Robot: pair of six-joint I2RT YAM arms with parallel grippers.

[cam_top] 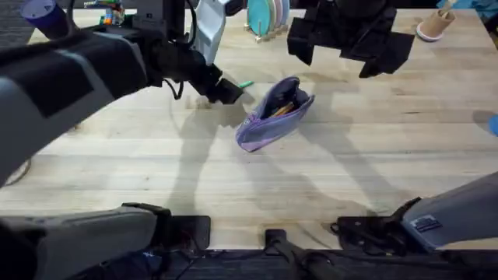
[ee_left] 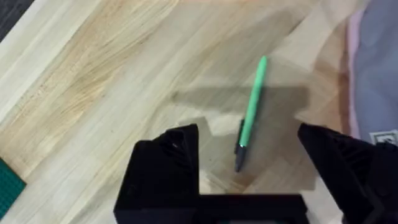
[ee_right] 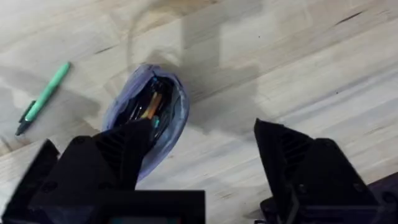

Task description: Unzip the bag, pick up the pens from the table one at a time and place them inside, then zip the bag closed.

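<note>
**Q:** Overhead first. Where is the bag?

**R:** The bag (cam_top: 275, 113) lies mid-table (cam_top: 373, 163), tilted, with its zip open along the top. Dark and orange things show inside the opening; I cannot tell what they are.

**Q:** And the pens?

**R:** A green pen (ee_left: 250, 111) lies flat on the wood just beside the bag, on the left arm's side. In the overhead view only its green end (cam_top: 246, 84) peeks out past the left gripper (cam_top: 226, 92). From the left wrist its dark tip points toward the gripper. The right wrist shows the same pen (ee_right: 42, 98) near the bag (ee_right: 147, 118) but not touching it. I cannot pick out a black pen with any certainty.

**Q:** How do the left gripper's fingers stand?

**R:** Spread wide. In its wrist view the left gripper (ee_left: 249, 149) hangs over the pen, one finger on each side, neither touching it.

**Q:** The right one?

**R:** The right gripper (ee_right: 205, 149) has its fingers apart too, holding nothing. It hovers to the right of the bag; overhead it (cam_top: 350, 43) appears raised beyond the bag.
</note>
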